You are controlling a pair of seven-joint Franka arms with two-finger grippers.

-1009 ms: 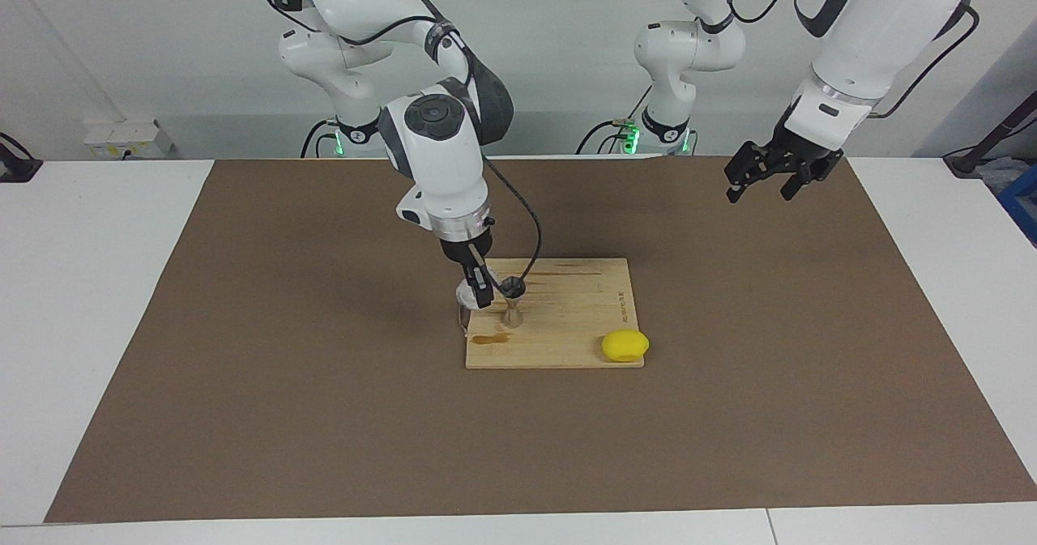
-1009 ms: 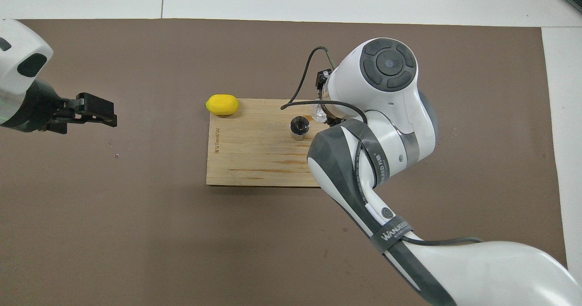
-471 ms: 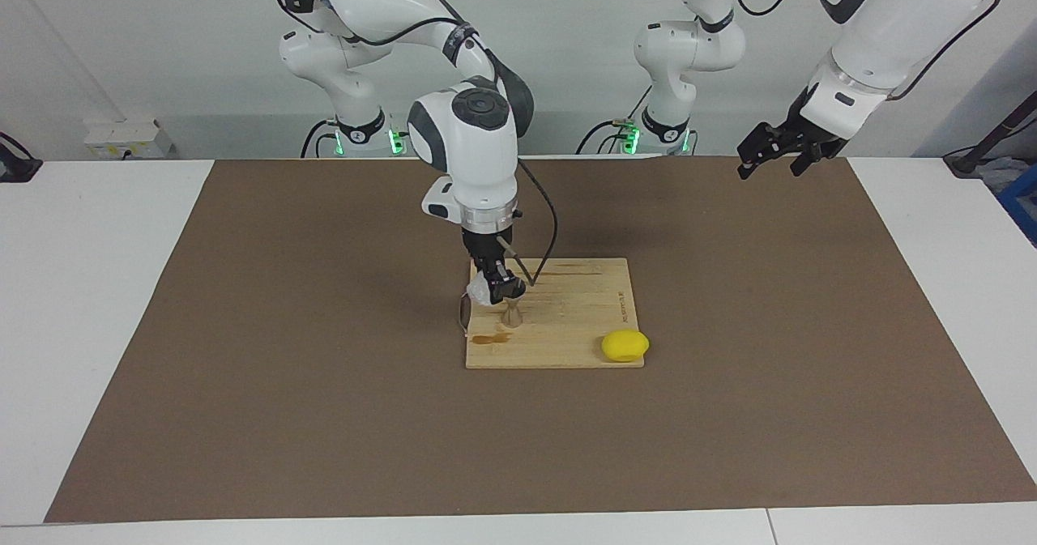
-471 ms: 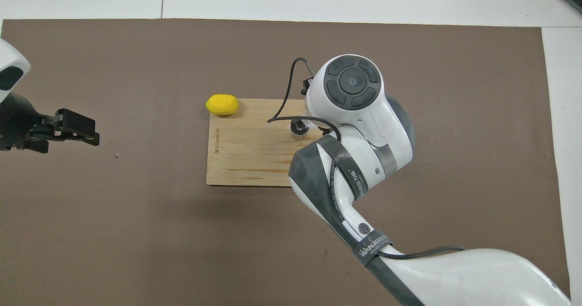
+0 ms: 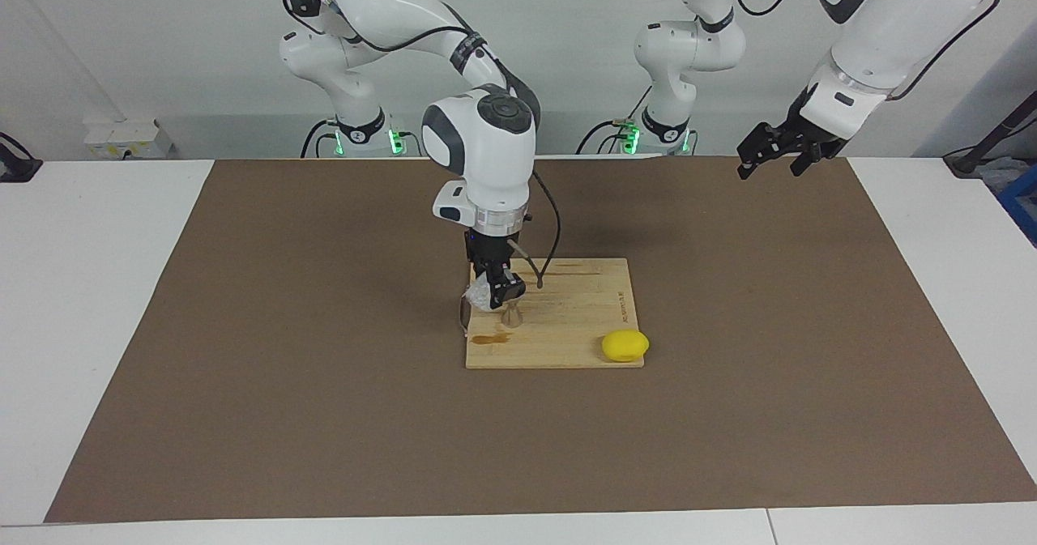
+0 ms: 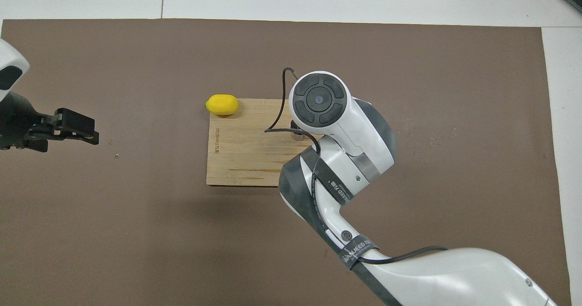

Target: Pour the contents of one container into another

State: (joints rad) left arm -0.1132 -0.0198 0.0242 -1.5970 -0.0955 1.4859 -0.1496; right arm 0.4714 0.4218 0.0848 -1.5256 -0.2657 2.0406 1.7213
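1 tool (image 5: 496,290) grips cup (image 5: 480,295).

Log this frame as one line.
phase: pouring | right gripper: shut on cup, over jigger | left gripper: open, waiting | board: lemon

In the overhead view the right arm's wrist covers the right end effector and the cup, and only a sliver of the jigger (image 6: 298,135) shows past the wrist housing. In the facing view the cup (image 5: 480,295) in the right end effector (image 5: 496,290) is too small to tell whether anything is in it or leaving it. The jigger (image 5: 511,315), just below that end effector, shows only its lower cone. The overhead view's edge cuts off the left arm above the left end effector (image 6: 75,126).
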